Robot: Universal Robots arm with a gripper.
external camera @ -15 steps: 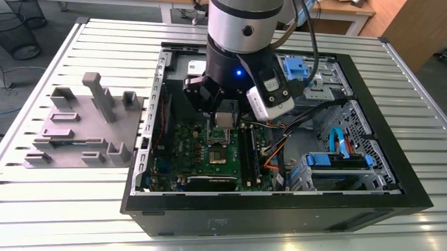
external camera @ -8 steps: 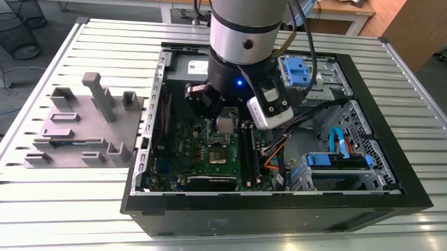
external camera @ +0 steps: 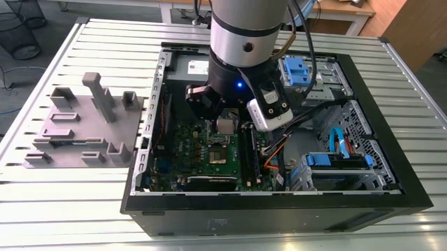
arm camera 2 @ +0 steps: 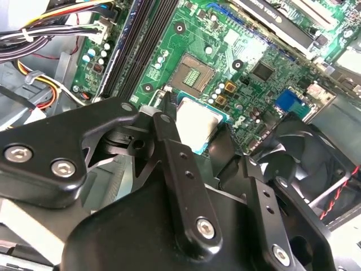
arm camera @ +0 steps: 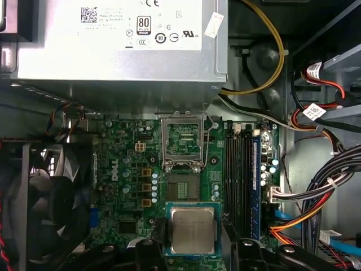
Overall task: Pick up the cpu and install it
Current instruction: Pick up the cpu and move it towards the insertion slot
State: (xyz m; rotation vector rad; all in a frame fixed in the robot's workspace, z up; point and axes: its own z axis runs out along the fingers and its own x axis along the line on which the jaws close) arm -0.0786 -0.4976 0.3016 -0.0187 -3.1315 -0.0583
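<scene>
Wide first: grey workshop floor, wire bins [external camera: 21,26] at the exterior view's far left and a wooden desk [external camera: 349,10] at the back. Centre stage, a pale ribbed metal table [external camera: 70,47]. Filling most of it, an open black computer case [external camera: 391,157] lying on its side. Just beside that, on the exterior view's left, a grey moulded holder [external camera: 77,130] flat on the ribs. Hanging into the case from above, the silver-and-black arm [external camera: 244,31]. Inside, in the first wrist view: grey power supply [arm camera: 113,51] along one wall, black fan [arm camera: 45,192], green board [arm camera: 124,169], bundles of coloured cables [arm camera: 316,186]. On the board, an open socket [arm camera: 181,189], metal frame flipped up. And there, the gripper [arm camera: 193,240], closed narrow on the cpu [arm camera: 193,226] by two opposite edges, silvery top upward, held above the board near the socket, not yet seated.
</scene>
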